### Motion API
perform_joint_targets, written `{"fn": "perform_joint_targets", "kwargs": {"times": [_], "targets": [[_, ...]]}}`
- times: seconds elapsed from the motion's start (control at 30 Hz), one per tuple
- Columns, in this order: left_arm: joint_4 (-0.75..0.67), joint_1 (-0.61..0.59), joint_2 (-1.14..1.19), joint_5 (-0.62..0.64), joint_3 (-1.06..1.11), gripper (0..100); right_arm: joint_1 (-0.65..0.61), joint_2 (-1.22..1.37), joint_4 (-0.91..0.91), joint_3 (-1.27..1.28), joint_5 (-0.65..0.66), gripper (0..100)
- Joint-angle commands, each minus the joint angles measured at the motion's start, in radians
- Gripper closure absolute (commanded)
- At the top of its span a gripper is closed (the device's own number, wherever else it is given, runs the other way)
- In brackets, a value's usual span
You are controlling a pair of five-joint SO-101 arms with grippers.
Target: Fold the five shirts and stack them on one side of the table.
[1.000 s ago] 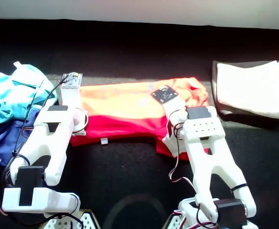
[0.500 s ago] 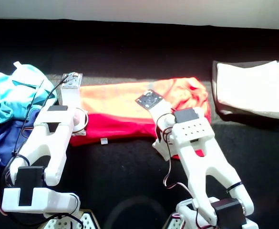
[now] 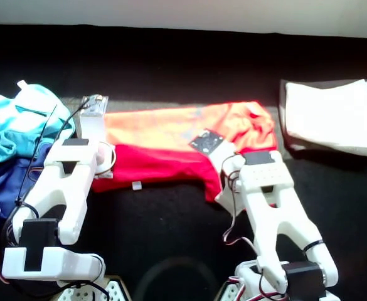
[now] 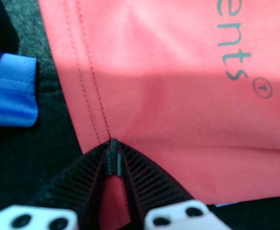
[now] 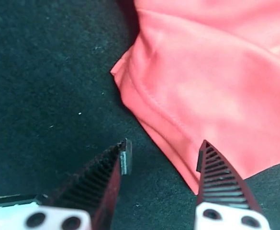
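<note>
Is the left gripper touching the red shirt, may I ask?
Touching: in the left wrist view the left gripper pinches the red shirt at its hem.

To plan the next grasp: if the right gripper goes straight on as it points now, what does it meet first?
The right gripper would likely first meet the hem of the red shirt, just ahead between its open jaws; depth is unclear.

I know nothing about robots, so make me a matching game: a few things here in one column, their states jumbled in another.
Things:
1. red shirt
2. white shirt
3. left gripper
4. right gripper

States:
a. fingers open
b. folded, off to one side
c. lying across the middle
d. fingers shut on the red shirt

Pairs: 1-c, 2-b, 3-d, 4-a.
</note>
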Motion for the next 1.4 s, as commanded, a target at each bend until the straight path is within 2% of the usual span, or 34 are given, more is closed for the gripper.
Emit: {"fn": "perform_joint_targets", "kwargs": {"times": [0.0, 0.23, 0.5, 0.57, 0.67, 0.9, 1.07, 1.2, 1.37], "targets": [[-0.009, -0.013, -0.012, 0.006, 0.004, 99, 0.027, -0.028, -0.077, 0.053, 0.017, 77.6], [-0.009, -0.013, -0.012, 0.006, 0.005, 99, 0.030, -0.012, -0.166, 0.131, 0.018, 77.5], [-0.009, -0.013, -0.012, 0.006, 0.005, 99, 0.104, 0.234, -0.216, 0.008, 0.012, 78.7], [-0.009, -0.013, -0.012, 0.006, 0.005, 99, 0.116, 0.245, -0.185, -0.028, 0.012, 84.9], [-0.009, -0.013, -0.012, 0.006, 0.005, 99, 0.119, 0.211, -0.145, -0.064, 0.012, 99.5], [-0.009, -0.013, -0.012, 0.006, 0.005, 99, 0.120, 0.041, -0.067, -0.156, 0.012, 99.3], [-0.009, -0.013, -0.012, 0.006, 0.005, 99, 0.128, 0.019, -0.054, -0.283, 0.011, 99.3], [-0.009, -0.013, -0.012, 0.006, 0.005, 99, 0.134, 0.090, -0.076, -0.407, 0.011, 99.3], [-0.009, -0.013, -0.012, 0.006, 0.005, 99, 0.134, 0.308, -0.076, -0.610, 0.011, 99.3]]}}
